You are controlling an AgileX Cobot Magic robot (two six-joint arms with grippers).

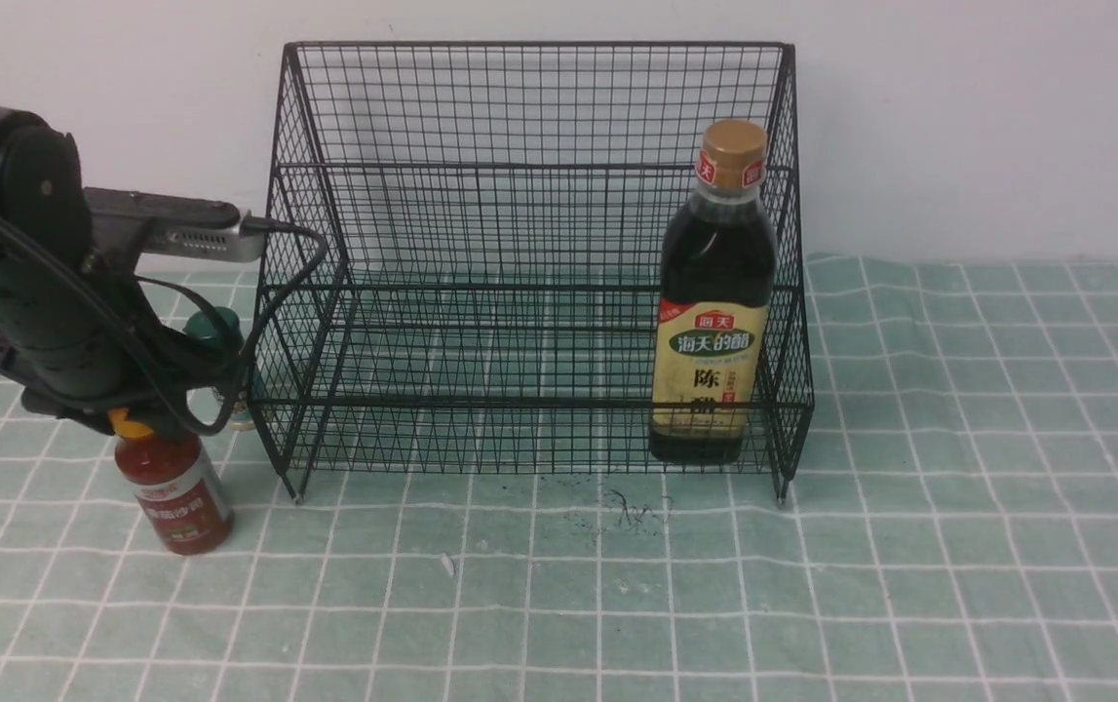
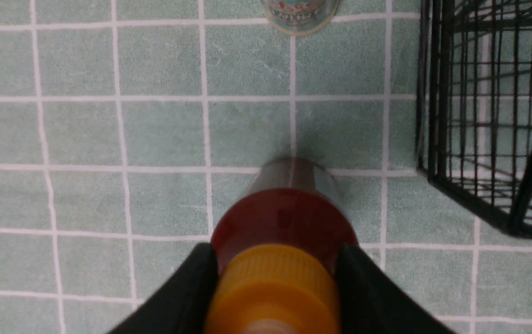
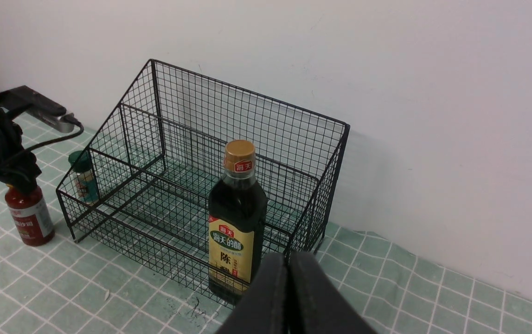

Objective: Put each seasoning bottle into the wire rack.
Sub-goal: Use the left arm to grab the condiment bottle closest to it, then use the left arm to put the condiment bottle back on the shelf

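The black wire rack (image 1: 520, 117) stands against the wall. The tall dark vinegar bottle (image 1: 714, 322) stands upright inside it, in the front lower tier at the right end. The small red sauce bottle (image 1: 178, 492) stands on the cloth left of the rack's front corner. My left gripper (image 2: 275, 253) reaches down over it, its black fingers (image 2: 196, 283) pressed to both sides of the orange cap and red shoulder. The tiny green-capped shaker (image 1: 217, 327) stands outside the rack's left side, behind the red bottle. My right gripper (image 3: 288, 278) is shut and empty, held in the air off the rack's right front corner.
A green checked cloth (image 1: 958, 487) covers the table, and a white wall rises right behind the rack. Dark specks (image 1: 632, 512) lie on the cloth before the rack. The left arm's cables (image 1: 295, 253) hang close to the rack's left wall.
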